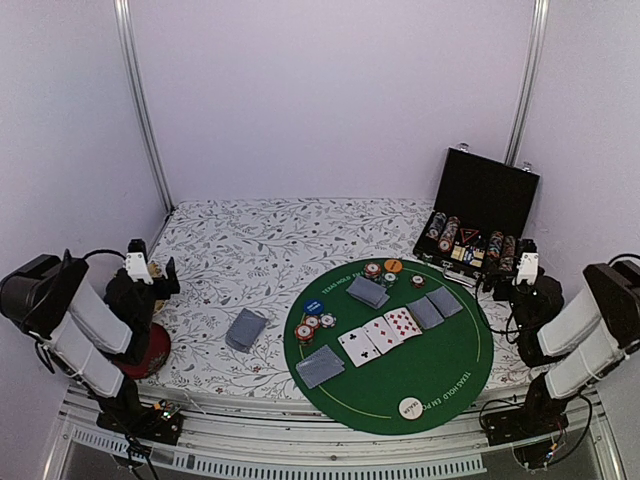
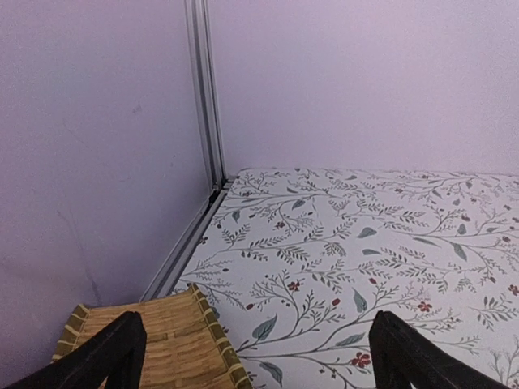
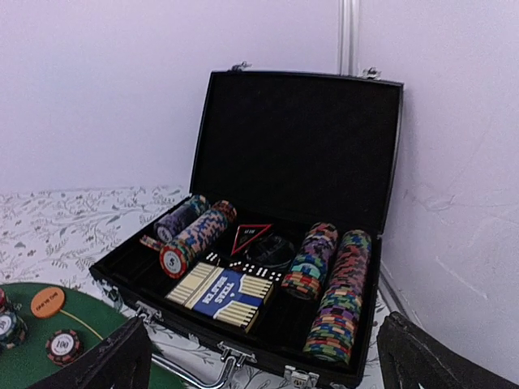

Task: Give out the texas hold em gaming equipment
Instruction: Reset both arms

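Round green felt mat: disc chips at its left edge, flat cards centre. Left gripper, right gripper: spread, empty.

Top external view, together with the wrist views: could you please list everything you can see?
Felt mat: one, green, round, right of centre on the tablecloth.
Tablecloth: one, white floral, under everything.
Face-up cards: three, white, mid-mat.
Face-down card piles: five, grey-blue; four on the mat, one on the cloth left of it.
Chips: several, mostly red-white, mat's left and far edges.
Button discs: three; white near, blue left, orange far.
Case: one, black, open, far right, holding chip rows.
Cushion: one, red, near left.
Basket: one, straw, low in the left wrist view.
End effectors: left, right, both open.
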### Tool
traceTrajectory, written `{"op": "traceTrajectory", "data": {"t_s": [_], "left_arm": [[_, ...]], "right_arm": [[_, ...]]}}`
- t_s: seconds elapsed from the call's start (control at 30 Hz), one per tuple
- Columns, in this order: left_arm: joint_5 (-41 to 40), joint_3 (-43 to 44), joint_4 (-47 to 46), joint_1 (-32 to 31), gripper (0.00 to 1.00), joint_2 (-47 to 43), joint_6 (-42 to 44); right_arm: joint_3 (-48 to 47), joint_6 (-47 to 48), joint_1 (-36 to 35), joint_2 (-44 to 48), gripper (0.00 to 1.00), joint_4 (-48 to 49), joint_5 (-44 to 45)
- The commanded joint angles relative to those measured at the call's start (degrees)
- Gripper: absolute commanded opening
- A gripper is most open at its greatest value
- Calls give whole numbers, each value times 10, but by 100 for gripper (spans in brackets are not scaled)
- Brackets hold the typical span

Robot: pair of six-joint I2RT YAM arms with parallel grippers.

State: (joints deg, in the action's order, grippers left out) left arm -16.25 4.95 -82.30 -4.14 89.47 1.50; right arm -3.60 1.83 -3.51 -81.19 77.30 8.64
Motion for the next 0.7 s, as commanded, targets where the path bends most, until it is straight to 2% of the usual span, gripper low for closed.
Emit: {"op": "traceTrajectory", "data": {"t_s": [0.0, 0.07, 0.2, 0.67], "left_arm": [[46, 29, -50, 19, 98, -2, 2], [46, 54, 18, 22, 98, -14, -4], [43, 90, 78, 23, 98, -7, -6], [48, 88, 65, 25, 98, -4, -5]], "right_arm": [[-33, 44, 8, -71, 99, 100, -69], [-57, 44, 11, -68, 99, 53, -97], [-90, 35, 35, -69, 99, -4, -138], [-95, 29, 36, -71, 99, -14, -133]]}}
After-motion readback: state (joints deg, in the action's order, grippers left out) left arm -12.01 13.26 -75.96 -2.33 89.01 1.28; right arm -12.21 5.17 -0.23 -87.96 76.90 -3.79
